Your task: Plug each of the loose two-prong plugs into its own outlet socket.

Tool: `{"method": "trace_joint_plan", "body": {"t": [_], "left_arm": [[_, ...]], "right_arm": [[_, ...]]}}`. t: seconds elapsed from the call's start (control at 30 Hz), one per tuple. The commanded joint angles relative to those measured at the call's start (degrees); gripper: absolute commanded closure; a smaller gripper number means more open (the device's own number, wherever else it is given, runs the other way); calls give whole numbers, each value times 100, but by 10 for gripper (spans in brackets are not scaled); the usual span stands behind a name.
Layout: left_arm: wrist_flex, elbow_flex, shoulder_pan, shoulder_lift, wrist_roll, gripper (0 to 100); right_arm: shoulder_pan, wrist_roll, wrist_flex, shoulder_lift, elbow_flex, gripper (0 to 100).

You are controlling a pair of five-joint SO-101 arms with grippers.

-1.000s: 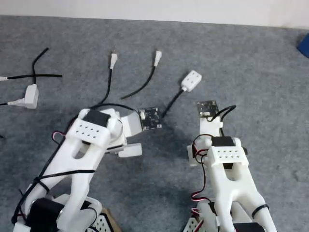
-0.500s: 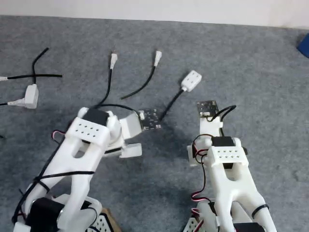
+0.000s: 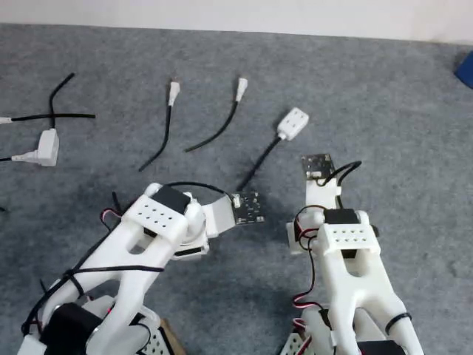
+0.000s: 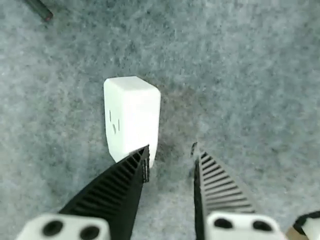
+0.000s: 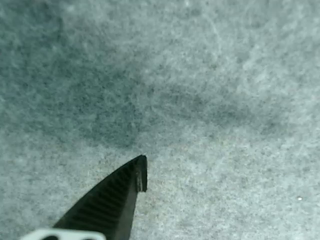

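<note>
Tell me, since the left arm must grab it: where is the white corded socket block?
The socket block lies on the carpet at the high view's upper middle, right of a loose plug, ahead of the left gripper.

High camera looks down on the mat [image 3: 384, 111]; wrist cameras face it closely.

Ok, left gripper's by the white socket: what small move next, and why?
Probably shift the left gripper sideways toward the outlet socket: its jaws stand open with only carpet between them, and the socket sits at one fingertip, outside the gap.
</note>
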Motion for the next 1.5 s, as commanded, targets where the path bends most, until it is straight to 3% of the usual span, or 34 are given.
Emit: {"method": "trace_joint_plan", "body": {"t": [0.0, 0.5, 0.9, 1.2, 1.47], "left_arm": [[-229, -40, -233, -13, 0, 851], [-651, -215, -927, 136, -554, 849], [-905, -2475, -1332, 2818, -563, 850], [712, -3521, -1323, 2914, -747, 849], [1011, -3758, -1358, 2844, -712, 851]], "right_arm": [[-40, 70, -66, -119, -31, 430], [-40, 70, -66, -119, -31, 430], [-40, 70, -66, -119, -31, 430], [-40, 79, -84, -119, -31, 430], [-40, 79, -75, -119, -31, 430]]}}
